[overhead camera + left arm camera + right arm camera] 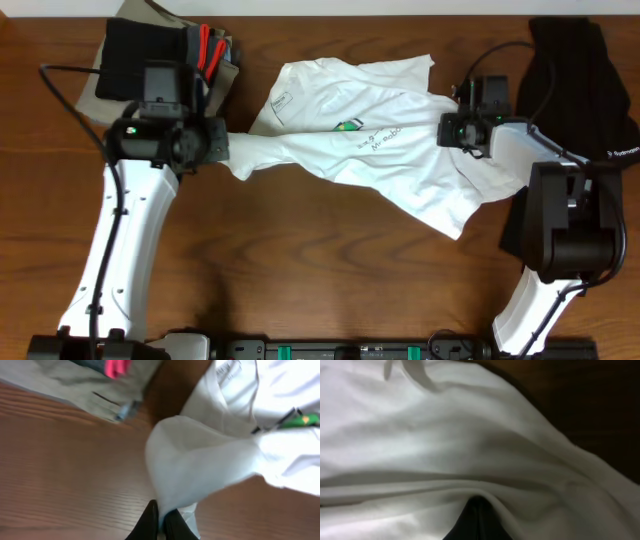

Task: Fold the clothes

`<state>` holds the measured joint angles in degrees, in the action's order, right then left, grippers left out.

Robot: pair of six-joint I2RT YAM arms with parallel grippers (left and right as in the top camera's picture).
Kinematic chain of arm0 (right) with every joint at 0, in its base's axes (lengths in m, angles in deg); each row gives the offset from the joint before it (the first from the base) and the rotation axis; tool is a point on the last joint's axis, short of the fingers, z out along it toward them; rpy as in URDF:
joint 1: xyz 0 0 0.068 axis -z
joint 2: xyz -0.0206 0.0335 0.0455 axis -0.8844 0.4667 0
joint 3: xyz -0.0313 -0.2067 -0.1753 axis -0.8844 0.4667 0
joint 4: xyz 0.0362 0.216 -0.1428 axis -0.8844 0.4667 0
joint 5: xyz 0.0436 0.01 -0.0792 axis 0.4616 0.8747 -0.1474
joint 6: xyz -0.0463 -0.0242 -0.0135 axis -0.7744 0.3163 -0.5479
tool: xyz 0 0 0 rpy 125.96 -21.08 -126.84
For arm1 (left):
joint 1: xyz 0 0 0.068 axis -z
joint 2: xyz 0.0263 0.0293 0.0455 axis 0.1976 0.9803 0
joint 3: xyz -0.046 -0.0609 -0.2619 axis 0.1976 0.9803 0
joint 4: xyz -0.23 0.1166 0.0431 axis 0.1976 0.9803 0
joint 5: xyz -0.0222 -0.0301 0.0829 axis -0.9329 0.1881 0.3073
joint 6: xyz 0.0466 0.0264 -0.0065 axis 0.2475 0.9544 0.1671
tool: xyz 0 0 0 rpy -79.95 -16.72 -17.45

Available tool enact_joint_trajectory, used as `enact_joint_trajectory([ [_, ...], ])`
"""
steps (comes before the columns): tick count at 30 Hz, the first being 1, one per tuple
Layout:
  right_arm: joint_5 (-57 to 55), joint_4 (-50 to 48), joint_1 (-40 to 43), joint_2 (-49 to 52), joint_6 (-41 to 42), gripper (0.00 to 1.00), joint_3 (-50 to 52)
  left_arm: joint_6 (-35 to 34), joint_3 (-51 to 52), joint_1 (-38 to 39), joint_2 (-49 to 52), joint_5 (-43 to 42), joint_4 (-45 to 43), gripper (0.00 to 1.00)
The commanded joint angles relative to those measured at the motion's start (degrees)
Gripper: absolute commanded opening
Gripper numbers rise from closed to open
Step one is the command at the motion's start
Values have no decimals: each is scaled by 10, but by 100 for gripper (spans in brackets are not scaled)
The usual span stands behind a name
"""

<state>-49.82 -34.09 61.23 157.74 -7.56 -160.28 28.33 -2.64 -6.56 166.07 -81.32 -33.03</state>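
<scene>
A: Please go from left to right. What is on the bench [320, 270]?

B: At the far left lies a pile of clothes [140, 55], grey, black and a little red. Just to its right, the left pincer [218, 150] is closed on a bunched end of the white T-shirt [340, 105]. The T-shirt lies crumpled in the middle of the bench, with its print [348, 125] facing up. At its right edge the right pincer [455, 130] seems to grip the cloth also. At the far right lies a black garment [580, 70].

A: Which step is it?

B: I judge it is the spreading before the first fold, because no fold is made yet. The next move calls for the right pincer to let go and grip the cloth afresh while the left keeps its hold, without letting it slip.

A: What do the wrist cameras add?

B: The left wrist view shows the cloth pinched between two dark fingers [149, 522], which the overhead view hides. The right wrist view is almost only white cloth draped over the fingers, so the grip is less sure there. Only the overhead view shows the whole T-shirt.
</scene>
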Motion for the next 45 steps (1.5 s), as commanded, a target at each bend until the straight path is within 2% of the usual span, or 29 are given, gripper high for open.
enact_joint_trajectory([
  [1, -1, 60, 6, 19, -25, 1, -79, -11, 11, 23, 11, -7, 0, 6],
  [5, 29, 232, 5, 18, -29, 2, -218, -10, 11, 43, 25, -7, -5, 7],
  [9, 88, 421, 5, 18, -56, 40, -330, -10, 11, 44, 27, -6, -14, 6],
  [10, 89, 469, 5, 18, -56, 44, -350, -10, 11, 44, 27, -4, -16, 6],
  [14, 94, 589, 1, 11, -57, 46, -370, -10, 11, 43, 27, 27, -23, 6],
  [20, 93, 675, -19, 9, -59, 38, -366, -16, 11, 43, 30, 40, -40, 6],
  [24, 55, 686, -45, -21, -37, 35, -349, -26, 11, 43, 40, 40, -45, 6],
  [29, -47, 673, -94, -97, 39, 39, -279, -26, 11, 43, 61, 40, -47, 6],
  [36, -55, 574, -139, -224, 120, 42, -54, -26, 11, 43, 81, 40, -64, 6],
  [38, -55, 534, -145, -250, 144, 41, 15, -26, 11, 43, 82, 40, -71, 6],
  [45, -72, 438, -148, -271, 217, 31, 139, -26, 11, 43, 82, 40, -81, 6],
])
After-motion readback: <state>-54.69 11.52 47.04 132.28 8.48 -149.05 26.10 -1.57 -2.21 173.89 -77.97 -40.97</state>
